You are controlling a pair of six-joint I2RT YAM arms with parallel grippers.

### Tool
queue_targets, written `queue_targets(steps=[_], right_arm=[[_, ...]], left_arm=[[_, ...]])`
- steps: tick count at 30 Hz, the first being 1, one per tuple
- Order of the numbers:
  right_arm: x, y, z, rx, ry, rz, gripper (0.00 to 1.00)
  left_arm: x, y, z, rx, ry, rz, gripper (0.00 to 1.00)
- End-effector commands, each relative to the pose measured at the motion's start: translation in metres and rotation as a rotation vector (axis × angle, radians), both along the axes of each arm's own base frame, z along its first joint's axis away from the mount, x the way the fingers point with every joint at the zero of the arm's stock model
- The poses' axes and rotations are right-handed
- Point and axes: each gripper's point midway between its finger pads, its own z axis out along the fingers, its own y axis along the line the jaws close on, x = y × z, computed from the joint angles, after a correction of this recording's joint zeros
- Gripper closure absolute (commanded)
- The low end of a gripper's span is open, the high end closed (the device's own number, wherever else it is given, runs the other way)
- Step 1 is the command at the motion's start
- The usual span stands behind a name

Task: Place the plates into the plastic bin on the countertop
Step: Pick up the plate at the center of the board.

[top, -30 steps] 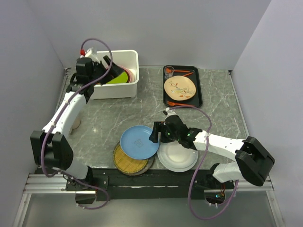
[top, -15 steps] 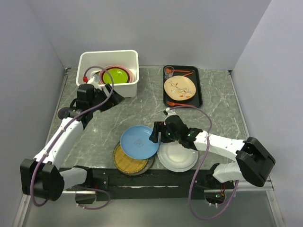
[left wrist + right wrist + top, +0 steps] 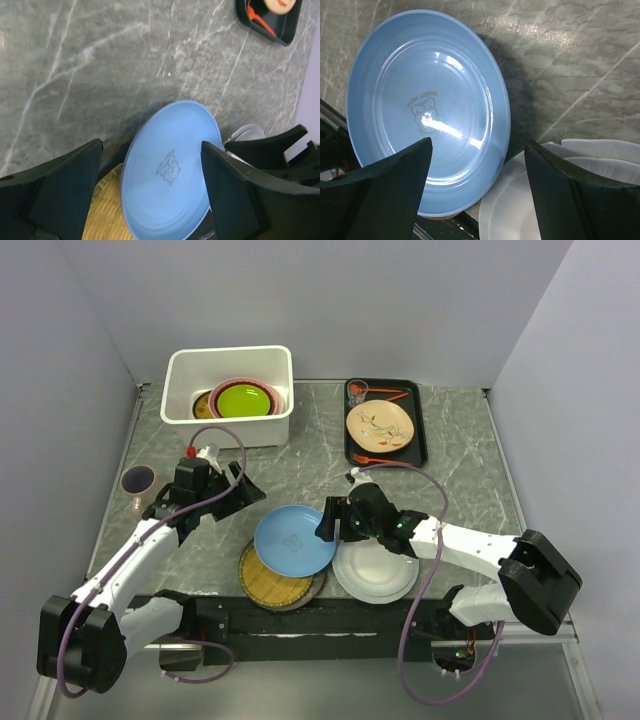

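Observation:
A blue plate [image 3: 294, 540] lies tilted on a gold-patterned brown plate [image 3: 268, 586], with a white plate [image 3: 376, 574] to its right. The white plastic bin [image 3: 240, 429] at the back left holds a lime green plate [image 3: 243, 398] on a pink plate [image 3: 276, 390]. My left gripper [image 3: 245, 490] is open and empty, just left of and behind the blue plate [image 3: 170, 170]. My right gripper [image 3: 329, 521] is open over the blue plate's right rim [image 3: 427, 110], beside the white plate [image 3: 545, 200]. The countertop [image 3: 300, 470] is grey marble.
A black tray [image 3: 386, 445] at the back right holds the peach flower plate [image 3: 379, 425] and orange cutlery. A small light cup [image 3: 137, 481] stands at the left edge. Grey walls close in the left, back and right sides.
My left arm has drawn back from the bin and swung toward the blue plate. The lime green plate now lies flat in the bin. The right arm has not moved.

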Motion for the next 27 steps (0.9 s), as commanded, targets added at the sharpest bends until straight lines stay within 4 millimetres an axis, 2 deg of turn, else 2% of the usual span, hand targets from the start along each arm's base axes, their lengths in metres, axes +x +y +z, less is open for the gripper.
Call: queue_targets(steps=[1,17,27], right_arm=[[0.005,0.004,0.008,0.034,-0.015,-0.011,0.18],[0.005,0.009,0.01,0.059,-0.015,-0.004,0.18],[0.005,0.008,0.009,0.054,-0.014,-0.008,0.18]], left_arm=[[-0.009,-0.005,0.008,-0.02,-0.027,-0.004,0.17],[-0.052,-0.011,-0.03,0.005,0.086,-0.035,0.27],[-0.058,-0.022,-0.041,0.01,0.106,-0.063,0.34]])
